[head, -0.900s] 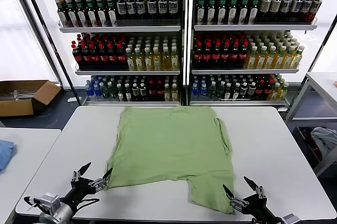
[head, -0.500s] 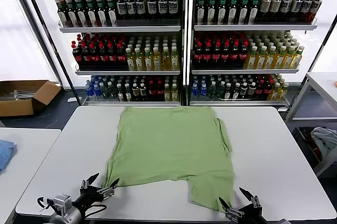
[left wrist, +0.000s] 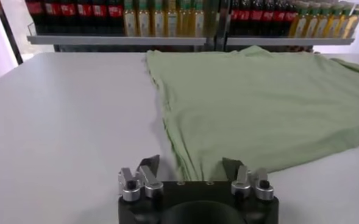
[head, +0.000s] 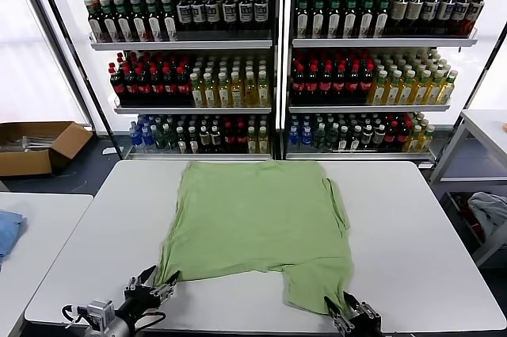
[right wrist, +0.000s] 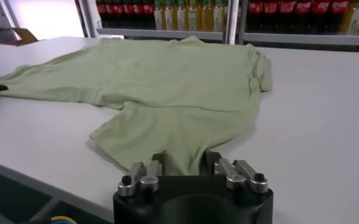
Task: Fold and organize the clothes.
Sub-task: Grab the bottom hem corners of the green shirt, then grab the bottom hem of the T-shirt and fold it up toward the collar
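White desk (head: 412,218) out front, drink shelves way at the back. Starting nearest: both tools sit right at the near edge of the desk, low and level, aimed away from the robot toward the shelves.

The left tool (head: 152,289) has its fingers spread fairly wide, and the near left corner of the shirt (head: 257,226) lies just ahead of it, a bit toward the middle. In the left wrist view the left tool (left wrist: 190,173) is lined up with the hem corner sitting between the tips.

The right tool (head: 348,315) looks narrower, parted just enough to straddle the cloth; in the right wrist view the right tool (right wrist: 184,164) has the shirt's nearest flap right at its tips (can't tell if it's actually touching).

The shirt (right wrist: 167,91) lies flat, plain green side up, long axis running left to right across the desk, collar end at the right. Each arm is close to its own corner, so my guess is a pinch at the near hem corner and the near sleeve's end.
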Robot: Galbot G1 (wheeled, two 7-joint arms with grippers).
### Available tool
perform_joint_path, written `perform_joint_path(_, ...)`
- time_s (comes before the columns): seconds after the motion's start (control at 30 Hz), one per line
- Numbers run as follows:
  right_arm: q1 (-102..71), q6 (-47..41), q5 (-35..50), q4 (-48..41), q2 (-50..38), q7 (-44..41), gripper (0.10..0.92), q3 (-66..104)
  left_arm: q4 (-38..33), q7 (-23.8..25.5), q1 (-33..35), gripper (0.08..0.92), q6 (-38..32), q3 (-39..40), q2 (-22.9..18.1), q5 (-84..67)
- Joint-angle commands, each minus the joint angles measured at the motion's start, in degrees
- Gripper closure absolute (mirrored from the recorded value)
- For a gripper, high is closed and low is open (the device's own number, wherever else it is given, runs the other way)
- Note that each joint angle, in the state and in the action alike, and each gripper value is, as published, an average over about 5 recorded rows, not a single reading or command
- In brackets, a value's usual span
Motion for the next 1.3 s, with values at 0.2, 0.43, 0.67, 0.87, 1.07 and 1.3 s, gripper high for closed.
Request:
perform_joint_path(0.2, 0.1, 2.4, 0.8, 0.0, 0.5, -0.5, 0.918, -0.7, -1.6, -1.9, 0.5, 0.719, -0.6, 0.8, -0.7, 0.6)
perform_joint_path(0.43, -1.9, 7.9, 3.9, 1.6, 1.0, -3.4, 0.918, 1.1, -4.8, -2.6, 1.4, 0.895, -1.1, -0.2, -0.7, 0.4)
perform_joint_path(0.67, -8.3, 11.2, 7.2, 5.6, 1.7, -6.4, 0.918, 5.3, -11.4, -2.9, 5.3, 0.913, -1.1, -2.4, -1.4, 0.3)
perform_joint_path(0.87, -13.1, 11.8, 9.4, 8.7, 3.4, -7.9, 0.918, 9.3, -15.6, -3.1, 8.5, 0.913, -0.7, -4.5, -2.0, 0.3)
perform_joint_path(1.07, -17.0, 13.3, 10.1, 10.7, 5.4, -8.7, 0.918, 11.0, -18.6, -3.4, 11.7, 0.913, -0.4, -6.4, -2.9, 0.4)
perform_joint_path(1.3, -15.8, 14.2, 15.4, 12.1, 5.6, -7.4, 0.918, 10.3, -20.9, -3.2, 11.2, 0.913, 0.8, -5.8, -1.4, 0.2)
